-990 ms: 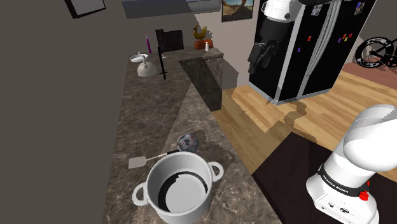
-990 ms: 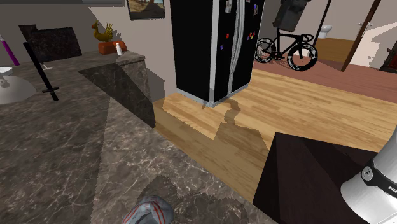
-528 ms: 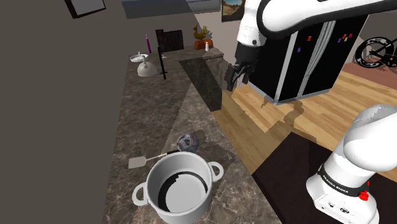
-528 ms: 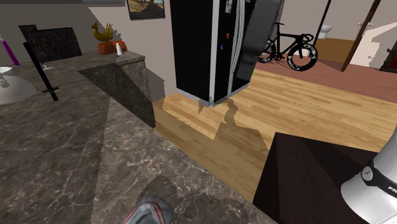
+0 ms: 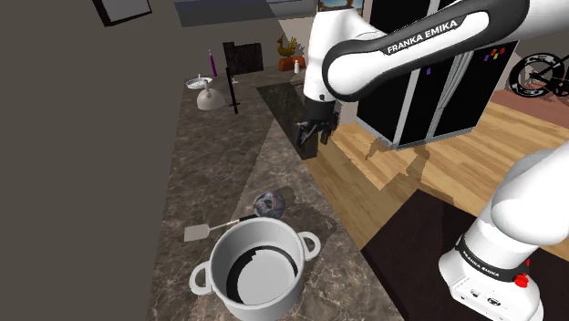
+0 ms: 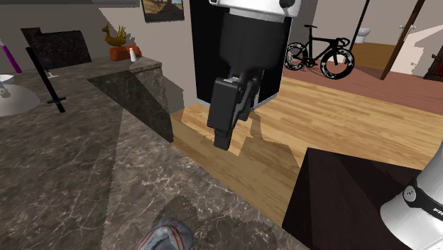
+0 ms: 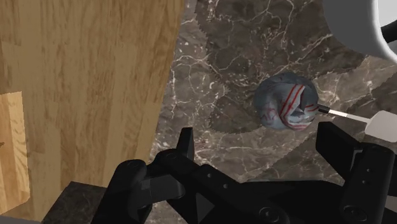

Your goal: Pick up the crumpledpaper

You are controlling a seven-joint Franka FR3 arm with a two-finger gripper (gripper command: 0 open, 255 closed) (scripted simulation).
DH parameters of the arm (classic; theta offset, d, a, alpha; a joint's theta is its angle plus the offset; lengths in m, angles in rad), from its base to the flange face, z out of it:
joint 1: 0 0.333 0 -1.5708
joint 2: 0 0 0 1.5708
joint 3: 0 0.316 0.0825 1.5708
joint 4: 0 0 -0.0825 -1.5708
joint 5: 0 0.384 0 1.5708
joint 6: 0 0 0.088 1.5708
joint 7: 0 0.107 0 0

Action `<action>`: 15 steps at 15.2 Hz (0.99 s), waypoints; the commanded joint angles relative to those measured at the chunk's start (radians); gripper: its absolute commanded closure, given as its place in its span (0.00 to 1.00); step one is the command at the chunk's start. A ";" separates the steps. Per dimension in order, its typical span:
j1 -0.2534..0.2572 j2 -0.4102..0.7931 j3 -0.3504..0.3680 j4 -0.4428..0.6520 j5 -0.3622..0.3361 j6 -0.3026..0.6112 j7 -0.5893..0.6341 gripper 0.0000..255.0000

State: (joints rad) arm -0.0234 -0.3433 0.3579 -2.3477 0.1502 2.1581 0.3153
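Tool [image 7: 257, 135] wide open, empty — crumpled paper [image 7: 287, 102] lies apart beyond it, cropped by the second exterior view's bottom edge.

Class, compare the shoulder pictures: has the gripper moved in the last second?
Yes. The gripper has swung left and down, from in front of the fridge to the counter edge.

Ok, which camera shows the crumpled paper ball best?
The wrist view: the crumpled paper ball lies whole, red stripes clear, before the open tool. The shoulder view shows it small beside the pot; the second exterior view cuts it off.
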 commanded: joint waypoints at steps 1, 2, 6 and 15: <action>-0.005 0.074 0.034 0.026 -0.020 0.041 0.055 0.00; -0.008 0.113 0.049 0.040 -0.034 0.061 0.082 0.00; -0.013 0.277 0.097 0.108 -0.112 0.129 0.200 0.00; 0.046 0.598 0.100 0.284 -0.305 0.205 0.426 0.00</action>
State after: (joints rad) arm 0.0175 0.2367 0.4608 -2.0714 -0.1435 2.3562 0.7308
